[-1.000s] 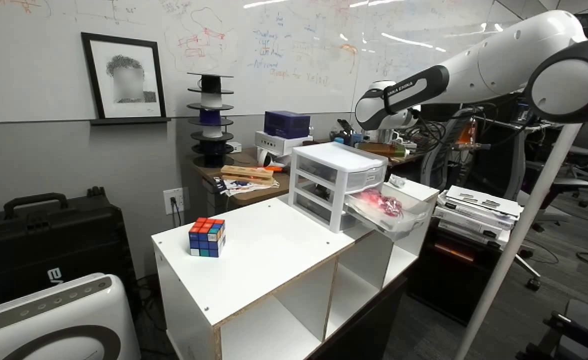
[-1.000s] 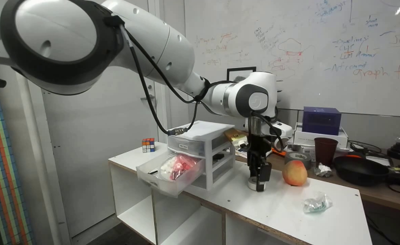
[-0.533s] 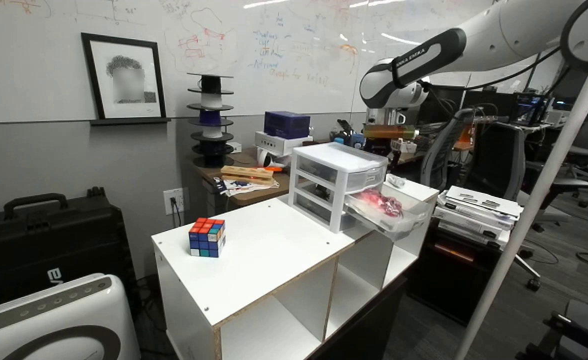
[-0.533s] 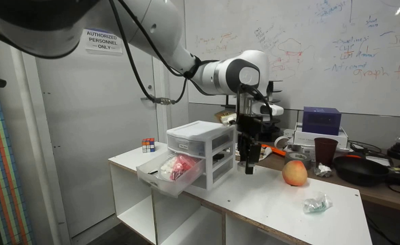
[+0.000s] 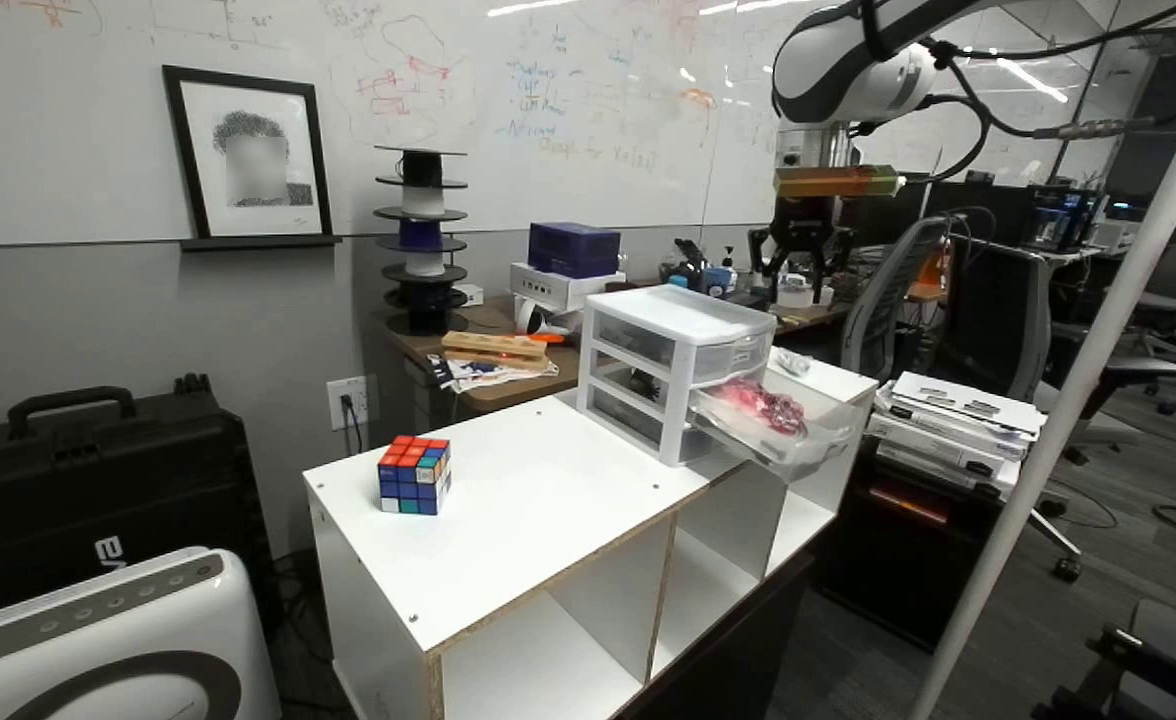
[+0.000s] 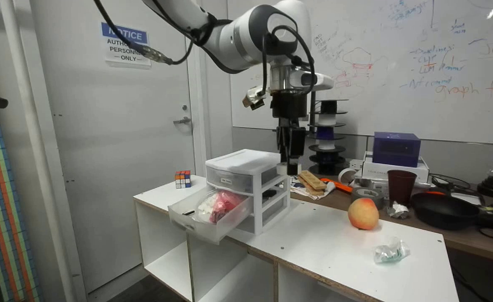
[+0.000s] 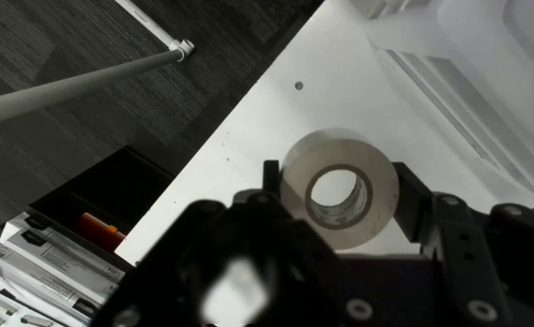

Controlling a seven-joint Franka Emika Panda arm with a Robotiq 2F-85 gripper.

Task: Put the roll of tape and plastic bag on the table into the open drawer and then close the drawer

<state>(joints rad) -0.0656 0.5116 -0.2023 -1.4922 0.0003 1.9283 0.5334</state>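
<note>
One roll of tape nearest in the wrist view, gripped across its outside by the black hand: jaws part-way apart, both fingers touching it, hole facing up. Roll hangs clear of the white desk, which shows pale beneath. Close by, small white plastic drawer unit; hand and roll hang near its side. The open drawer, under the closed top drawer, is pulled out past the desk's front edge, seen so in both exterior views. Inside: pink packet and something white, kind uncertain.

Farther from the hand, same desk: red-and-yellow fruit, then the crumpled clear plastic bag, green print on it, well apart from the drawer. At the opposite end, past the unit, a coloured puzzle cube.

Beyond, brown desk in an exterior view: black pan, dark red cup, purple box sitting on a white box. Farthest back, whiteboard, scrawled in red, orange and blue.
</note>
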